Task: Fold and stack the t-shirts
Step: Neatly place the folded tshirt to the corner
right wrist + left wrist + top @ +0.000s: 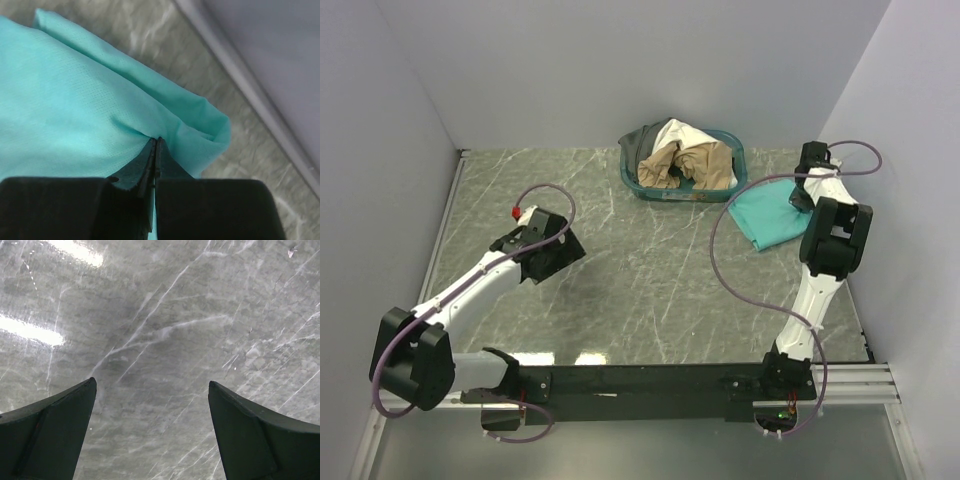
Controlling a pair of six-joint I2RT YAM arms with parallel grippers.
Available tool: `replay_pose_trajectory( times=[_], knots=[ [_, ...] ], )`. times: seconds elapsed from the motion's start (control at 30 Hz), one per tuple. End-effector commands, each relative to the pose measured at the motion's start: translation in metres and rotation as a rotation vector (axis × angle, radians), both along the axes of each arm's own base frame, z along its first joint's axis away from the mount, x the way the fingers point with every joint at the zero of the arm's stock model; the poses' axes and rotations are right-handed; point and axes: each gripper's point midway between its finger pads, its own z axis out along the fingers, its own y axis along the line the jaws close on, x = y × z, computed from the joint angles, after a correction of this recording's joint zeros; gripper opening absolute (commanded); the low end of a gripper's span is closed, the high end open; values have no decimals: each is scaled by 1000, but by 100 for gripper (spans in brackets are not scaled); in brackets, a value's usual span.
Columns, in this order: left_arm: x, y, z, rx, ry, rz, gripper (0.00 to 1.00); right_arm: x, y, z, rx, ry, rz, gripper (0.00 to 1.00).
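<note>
1. The right claw point(156, 142) is clamped shut on a fold of the teal shirt point(75, 110); the cloth puckers right at its tips.
2. That shirt lies folded on the table point(620, 290) at the far right, just beside the basket point(741, 168).
3. The cream shirt point(680, 135), tan shirt point(705, 160) and dark grey shirt point(638, 147) are heaped in the basket.
4. The left claw point(151, 382) hangs with its fingers wide apart over the table on the left, well apart from every shirt.
</note>
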Motion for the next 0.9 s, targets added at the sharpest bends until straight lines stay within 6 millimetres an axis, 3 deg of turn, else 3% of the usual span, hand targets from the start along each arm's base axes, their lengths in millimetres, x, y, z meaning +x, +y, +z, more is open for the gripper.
replay_pose_trajectory(
  times=[0.0,0.13,0.3,0.5,0.67,0.7,0.73,0.87],
  knots=[
    [12,1,15,19,-39,9,99,-1,-34,6,-88,51,-56,0],
    [16,-2,17,9,-45,6,99,-11,-58,4,-68,46,-154,0],
    [19,-6,16,2,-40,-1,99,-13,-58,-4,-15,35,-177,0],
    [19,-6,18,1,-38,1,99,28,-53,17,16,-82,-120,0],
    [18,-5,22,-8,-41,15,99,58,-47,17,40,-110,-91,0],
    [17,-5,22,-7,-38,15,99,71,-48,31,36,-152,-86,0],
    [17,-6,23,-11,-40,15,100,74,-45,23,47,-141,-82,0],
    [16,-4,25,-9,-38,31,99,96,-44,38,66,-219,-72,0]
  ],
)
